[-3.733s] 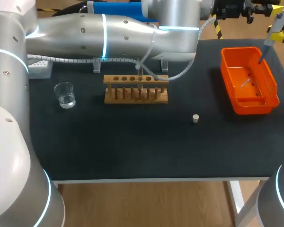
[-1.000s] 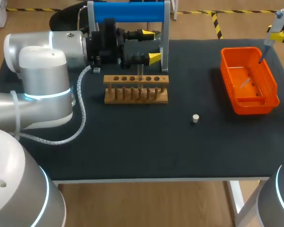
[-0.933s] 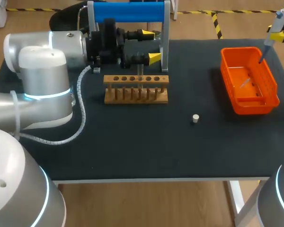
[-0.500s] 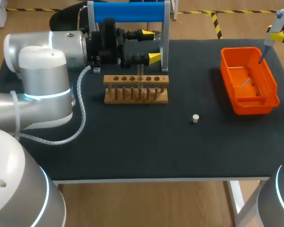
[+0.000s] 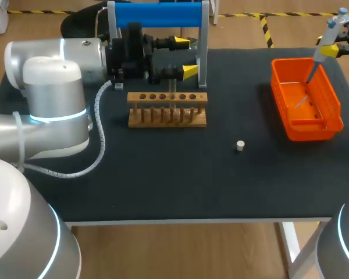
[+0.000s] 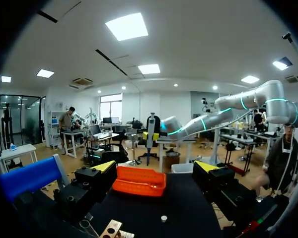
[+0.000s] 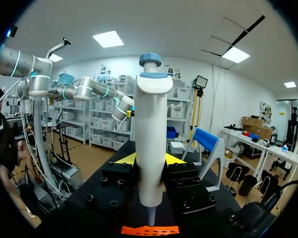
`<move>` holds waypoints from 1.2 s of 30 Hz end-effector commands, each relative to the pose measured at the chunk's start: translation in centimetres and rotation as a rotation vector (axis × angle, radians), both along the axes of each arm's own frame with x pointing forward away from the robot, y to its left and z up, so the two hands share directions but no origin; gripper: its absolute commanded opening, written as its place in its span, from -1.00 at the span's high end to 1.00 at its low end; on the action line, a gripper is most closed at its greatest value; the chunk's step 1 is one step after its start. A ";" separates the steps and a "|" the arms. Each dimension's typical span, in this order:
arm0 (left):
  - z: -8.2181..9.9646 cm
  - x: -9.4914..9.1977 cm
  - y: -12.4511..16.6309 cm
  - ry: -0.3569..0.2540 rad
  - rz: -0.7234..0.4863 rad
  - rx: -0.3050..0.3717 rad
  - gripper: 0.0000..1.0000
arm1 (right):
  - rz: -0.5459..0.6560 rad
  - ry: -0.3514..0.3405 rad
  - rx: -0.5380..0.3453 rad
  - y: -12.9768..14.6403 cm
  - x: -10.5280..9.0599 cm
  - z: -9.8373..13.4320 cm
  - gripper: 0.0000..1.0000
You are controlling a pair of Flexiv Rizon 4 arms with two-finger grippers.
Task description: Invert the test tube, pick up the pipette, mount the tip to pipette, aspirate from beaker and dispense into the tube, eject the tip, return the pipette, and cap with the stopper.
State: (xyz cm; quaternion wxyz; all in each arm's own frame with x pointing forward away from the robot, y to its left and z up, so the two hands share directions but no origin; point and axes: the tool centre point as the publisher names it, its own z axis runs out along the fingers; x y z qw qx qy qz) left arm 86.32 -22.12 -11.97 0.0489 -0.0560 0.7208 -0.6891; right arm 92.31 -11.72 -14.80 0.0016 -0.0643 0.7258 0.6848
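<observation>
left claw (image 5: 185, 56) wide, empty, just behind the wooden rack (image 5: 167, 116). stopper (image 5: 240, 145) loose on the worktop (image 5: 163, 180), so capping isn't done. right claw (image 7: 149, 159) clamped on the pipette (image 5: 327, 39), nose over the orange bin (image 5: 314, 132). looks like the tip-eject stage; can't tell if the tip's on. left: return pipette, cap.

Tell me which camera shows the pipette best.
The right wrist view: the pipette fills its centre, clamped in the right gripper. The head view shows it small and tilted over the orange basket. The left wrist view shows it tiny beyond that basket.
</observation>
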 end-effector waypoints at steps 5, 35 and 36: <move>0.0 0.0 0.0 0.001 -0.001 0.001 -1.00 | -0.049 0.001 -0.026 7.6 -3.4 0.6 1.00; -0.2 -1.8 3.3 -0.024 0.005 0.010 -1.00 | 0.010 0.001 0.009 25.4 -7.1 -0.4 1.00; -0.2 -1.9 3.4 -0.032 0.006 0.010 -1.00 | 0.013 0.007 0.007 25.8 -7.2 -0.5 1.00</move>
